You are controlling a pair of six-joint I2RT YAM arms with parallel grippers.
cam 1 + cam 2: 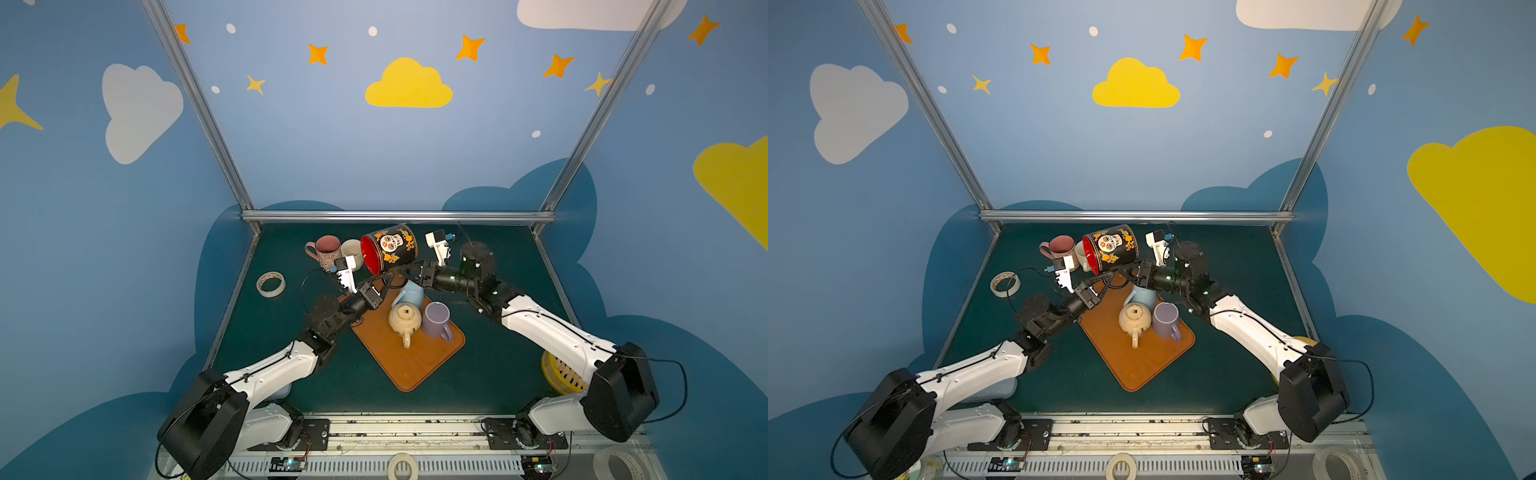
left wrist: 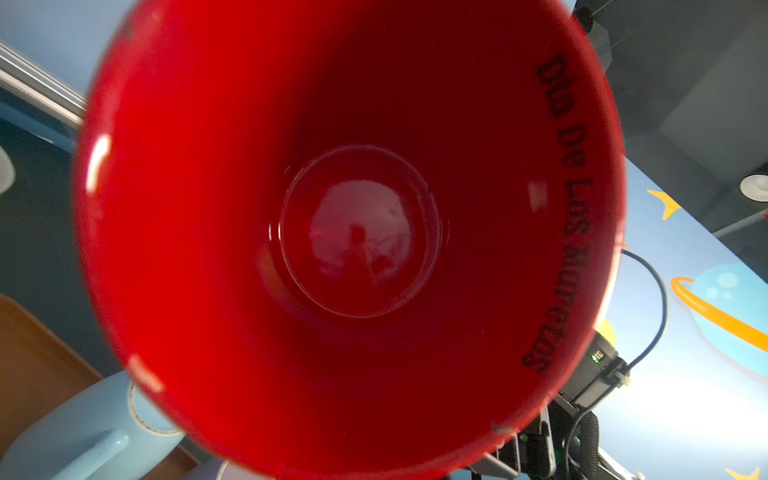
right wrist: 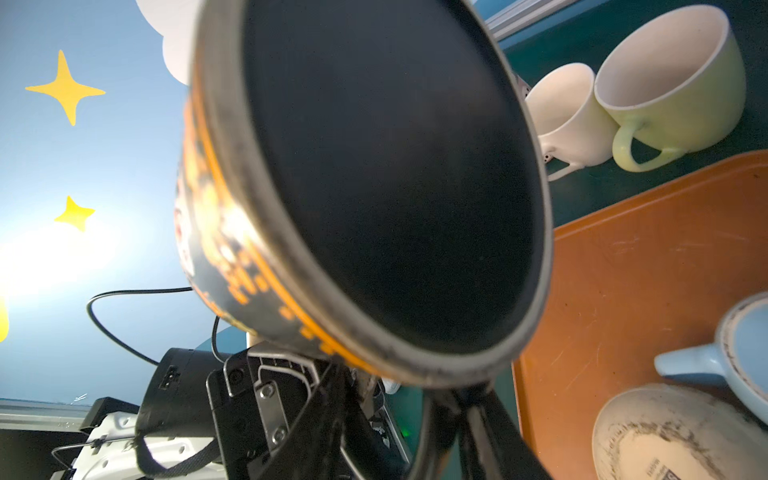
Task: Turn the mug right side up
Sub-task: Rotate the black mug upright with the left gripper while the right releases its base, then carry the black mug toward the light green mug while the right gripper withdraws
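Above the far corner of the tray [image 1: 409, 370], pinching the skull mug [image 1: 392, 246] by its handle with the left gripper [image 1: 385, 279], drawing the jaws close together and hiding the fingertips behind the red wall in the left wrist view. Spreading the right gripper [image 1: 406, 272] into a loose V just under the mug's base, gripping nothing that shows. Hanging the skull mug clear of the table [image 1: 490, 374], tipped onto its side, pointing the mouth toward the left edge and the flat black base toward the right edge. Baring inside a glossy red glaze, a round floor carrying only reflections, and black lettering running along the wall near the rim. Wrapping the black outside in a white skull and orange flowers, down to a dull grey foot ring.

Crowding the far half of the tray, a smooth orange-brown slab with rounded corners and fine scratches, with a light blue mug [image 1: 409, 293], a cream mug [image 1: 405, 320] standing bottom up with a grimy printed base, and a lavender mug [image 1: 436, 322].

Lining up near the far edge of the table a pink mug [image 1: 328, 249] and a white cup [image 1: 352, 249], both mouth up, touching.

Resting a tape roll [image 1: 271, 284] flat on the matte dark green top toward the left edge, and tucking a ribbed yellow basket [image 1: 561, 376] behind the right arm near the right edge.
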